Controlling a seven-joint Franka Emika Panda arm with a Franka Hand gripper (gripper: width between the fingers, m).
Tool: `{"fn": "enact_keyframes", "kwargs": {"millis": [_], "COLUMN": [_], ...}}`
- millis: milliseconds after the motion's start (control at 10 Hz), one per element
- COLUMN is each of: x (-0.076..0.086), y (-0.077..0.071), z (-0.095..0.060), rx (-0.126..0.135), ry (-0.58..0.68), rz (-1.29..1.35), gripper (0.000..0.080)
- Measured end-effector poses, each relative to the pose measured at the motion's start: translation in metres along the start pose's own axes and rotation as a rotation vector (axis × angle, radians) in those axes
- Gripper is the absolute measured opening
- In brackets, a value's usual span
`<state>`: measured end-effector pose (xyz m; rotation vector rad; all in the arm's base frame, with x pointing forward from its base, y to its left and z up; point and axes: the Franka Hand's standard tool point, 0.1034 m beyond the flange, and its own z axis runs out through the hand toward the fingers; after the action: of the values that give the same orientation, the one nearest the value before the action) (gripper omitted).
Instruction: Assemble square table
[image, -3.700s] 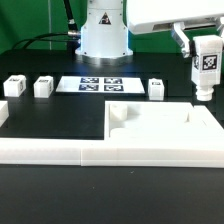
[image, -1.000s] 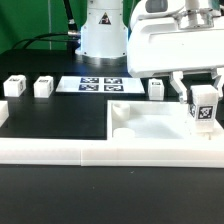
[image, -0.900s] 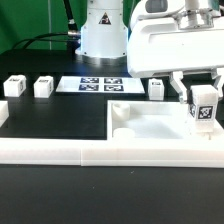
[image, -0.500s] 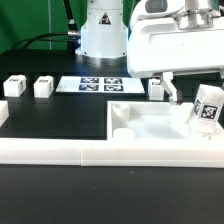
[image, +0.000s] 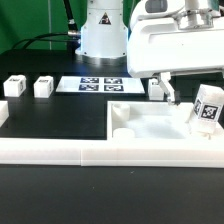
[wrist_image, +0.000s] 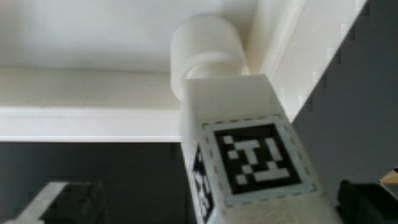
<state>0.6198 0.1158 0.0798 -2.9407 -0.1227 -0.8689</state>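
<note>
Gripper (image: 195, 92) is spread wide, nothing held; the white leg (image: 207, 108) is seen tilted; it is judged light, hard, slippery; best held by flat sides.

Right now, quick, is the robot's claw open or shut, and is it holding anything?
Gripper: open, holding nothing. The leg leans, tilted, at the tabletop corner, with a gap to the visible finger.

Bright, even room light — the white tabletop (image: 150, 126) nearly washes out, and the wrist view is softly blurred.
</note>
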Motion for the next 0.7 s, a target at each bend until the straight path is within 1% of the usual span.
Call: {"fn": "enact_keyframes", "kwargs": {"millis": [500, 600, 700], "x": [0.000, 0.000, 0.011], "y": [0.000, -0.007, -0.008], "z": [0.000, 0.000, -0.004], "rx": [0.001, 0.008, 0.009], "ry": [-0.005, -0.089, -0.101], "rz": [0.005, 0.102, 0.109], "gripper": [0.0649, 0.0649, 0.0649]}}
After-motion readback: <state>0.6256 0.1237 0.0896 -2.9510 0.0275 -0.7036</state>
